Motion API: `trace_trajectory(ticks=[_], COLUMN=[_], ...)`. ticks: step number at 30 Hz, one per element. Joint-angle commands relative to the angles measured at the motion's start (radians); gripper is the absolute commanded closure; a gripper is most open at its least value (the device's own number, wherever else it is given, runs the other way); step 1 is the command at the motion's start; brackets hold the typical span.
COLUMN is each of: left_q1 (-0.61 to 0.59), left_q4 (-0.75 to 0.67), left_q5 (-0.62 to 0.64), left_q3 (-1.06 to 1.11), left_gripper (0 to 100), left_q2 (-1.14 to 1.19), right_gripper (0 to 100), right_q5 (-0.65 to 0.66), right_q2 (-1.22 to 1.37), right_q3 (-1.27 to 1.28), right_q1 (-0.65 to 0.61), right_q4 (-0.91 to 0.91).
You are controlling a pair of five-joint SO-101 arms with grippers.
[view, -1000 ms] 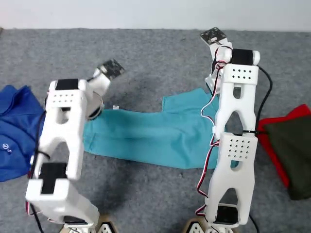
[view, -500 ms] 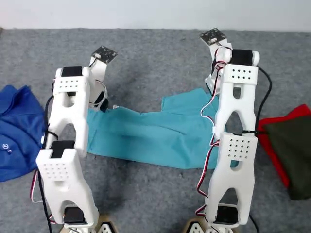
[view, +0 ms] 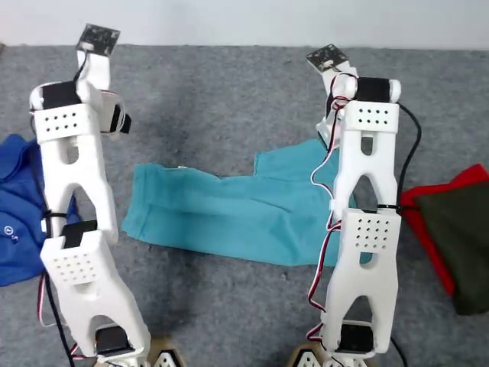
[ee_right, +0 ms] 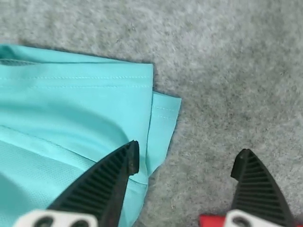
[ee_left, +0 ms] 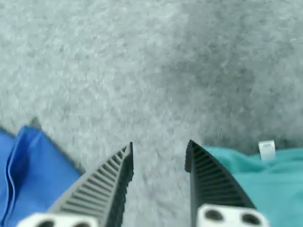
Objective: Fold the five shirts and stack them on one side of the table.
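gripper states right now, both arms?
Left gripper: open, holding nothing.
Right gripper: open, holding nothing, over the edge of the teal shirt.

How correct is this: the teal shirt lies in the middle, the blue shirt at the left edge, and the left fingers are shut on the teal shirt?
One thing is wrong. The left wrist view shows the left fingers open, holding nothing, over bare carpet between the blue shirt and the teal shirt. The rest is right.

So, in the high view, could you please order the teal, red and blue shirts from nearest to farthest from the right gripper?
1. Teal shirt, mid-table, right at the right gripper.
2. Red shirt, at the table's right edge.
3. Blue shirt, far left.
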Motion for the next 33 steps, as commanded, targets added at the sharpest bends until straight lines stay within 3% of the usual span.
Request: trace_trajectory(ticks=[1,4,11,15,22,27,33], left_q1=[-0.028,-0.043,-0.091,-0.081,-0.049,-0.054,-0.052], left_q4=[0.112,0.241,0.241,0.241,0.235,0.233,0.236], left_q5=[0.015,0.020,0.018,0.015,-0.060,-0.173,-0.180], left_q3=[-0.042,-0.068,0.054,0.274,0.598,0.697,0.733], left_gripper=[82,82,82,82,85,87,87], left_q2=[-0.018,-0.025,-0.163,-0.313,-0.531,-0.643,-0.741], right_gripper=[67.1,67.1,66.4,59.7,59.7,59.7,60.1], right_q5=[-0.002,-0.002,0.025,0.025,0.026,0.026,0.048], right_q2=[-0.010,0.005,0.088,0.110,0.193,0.240,0.278], right_q3=[-0.005,-0.005,-0.012,-0.005,-0.011,-0.009,-0.012], right_q1=[0.004,0.004,0.015,0.007,-0.002,-0.022,-0.022], right_q4=[0.016,-0.041,-0.087,-0.091,-0.153,-0.199,-0.205])
